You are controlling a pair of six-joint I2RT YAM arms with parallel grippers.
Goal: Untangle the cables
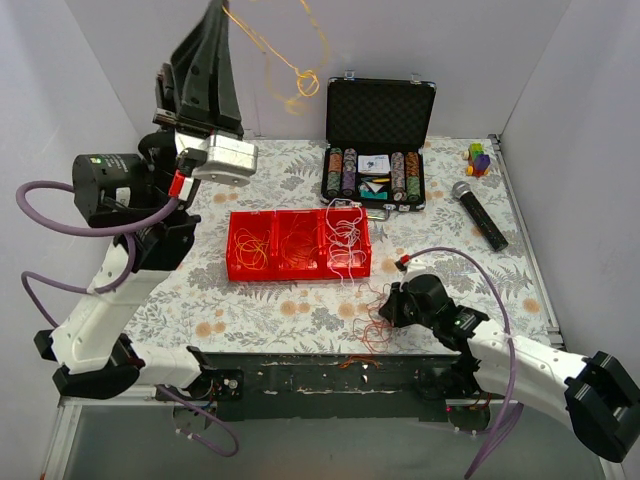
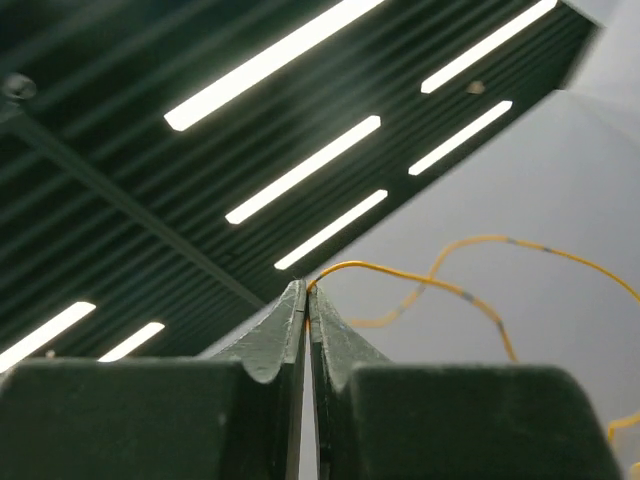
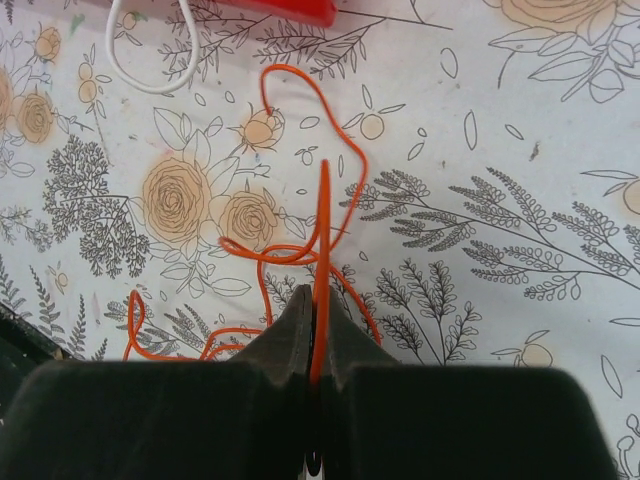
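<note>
A: Left gripper [image 2: 307,290]?
B: Fingers are pressing together on the yellow cable [image 1: 305,82] — it is trailing rightward along the top view's upper edge, drooping into a knot.
A: Right gripper [image 3: 315,300]?
B: Pinching the orange cable [image 3: 322,230] — the strand is running straight up the wrist frame, with loops lying on the table [image 3: 520,120].

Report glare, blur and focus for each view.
Top external: even light, thin yellow wire faint against the grey wall. Left wrist: ceiling light strips blown out, dark left fingers soft. Right wrist: thin orange wire and floral tablecloth sharp, right fingers blurred.
</note>
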